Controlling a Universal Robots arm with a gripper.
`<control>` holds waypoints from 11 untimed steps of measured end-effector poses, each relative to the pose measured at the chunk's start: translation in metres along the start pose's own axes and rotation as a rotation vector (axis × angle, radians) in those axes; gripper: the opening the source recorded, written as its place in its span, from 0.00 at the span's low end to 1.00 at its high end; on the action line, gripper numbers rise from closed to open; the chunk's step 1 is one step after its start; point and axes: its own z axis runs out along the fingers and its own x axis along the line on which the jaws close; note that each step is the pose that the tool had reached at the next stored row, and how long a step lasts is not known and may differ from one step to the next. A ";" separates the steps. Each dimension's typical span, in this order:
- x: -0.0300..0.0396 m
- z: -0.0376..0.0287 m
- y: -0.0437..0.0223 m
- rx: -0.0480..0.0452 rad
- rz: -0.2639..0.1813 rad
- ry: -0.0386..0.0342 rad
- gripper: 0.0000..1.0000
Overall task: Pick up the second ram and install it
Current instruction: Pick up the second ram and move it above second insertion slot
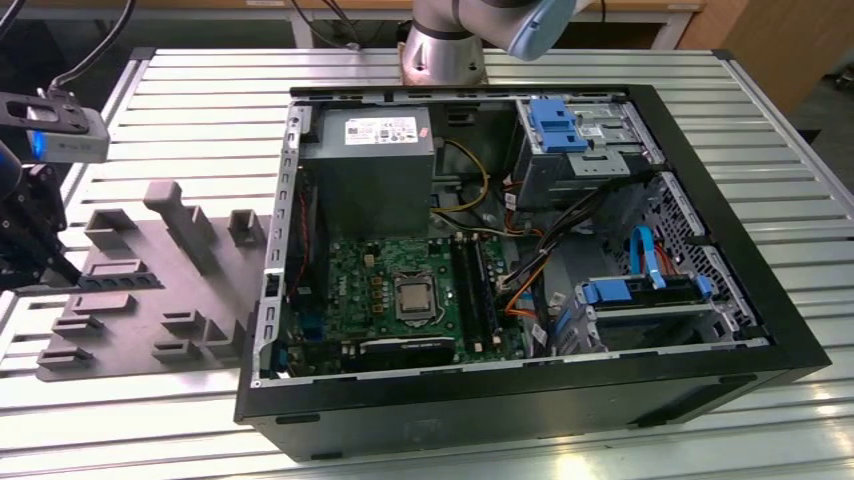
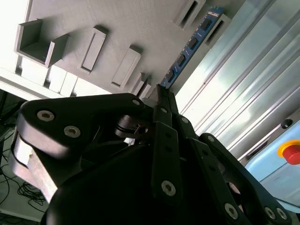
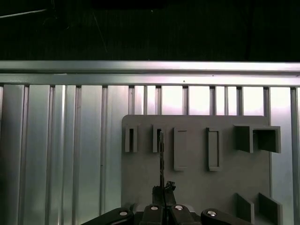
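I have the gripper [image 1: 54,268] over the grey holder tray [image 1: 134,300], above the tray's edge on the exterior view's left. The tray lies flat on the slatted metal table [image 1: 200,100].

In the second wrist view the gripper [image 2: 161,91] has its jaws brought together on one end of the second ram [image 2: 187,51]. The blue stick with its row of dark chips runs straight out from the fingertips across the tray [image 2: 93,18], and its far end reaches one of the narrow pockets at the tray's edge. I cannot tell whether that end sits in the pocket or is just clear of it.

In the first wrist view I see the same stick [image 3: 161,159] edge-on, as a thin dark line. It goes from the gripper [image 3: 162,190] to the second narrow pocket in the row along the far side of the tray [image 3: 197,178]. Beyond that side of the tray the table [image 3: 56,140] slats run on to a rail.

The open computer case [image 1: 534,400] stands just beside the tray, on the exterior view's right, well apart from the gripper. Inside it I can make out the green motherboard [image 1: 360,270], the long black slots [image 1: 470,280] and the grey power-supply box [image 1: 367,160]. The box is at the end of the case nearer the tray.
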 end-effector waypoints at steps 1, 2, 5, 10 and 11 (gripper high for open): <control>0.0000 -0.0003 0.0000 0.0000 0.000 0.0000 0.11; 0.0000 -0.0007 0.0001 0.0000 0.000 0.0000 0.11; 0.0000 -0.0018 0.0001 0.0000 0.000 0.0000 0.11; 0.0000 -0.0044 0.0002 0.0000 0.000 0.0000 0.11; 0.0000 -0.0050 0.0002 0.0000 0.000 0.0000 0.11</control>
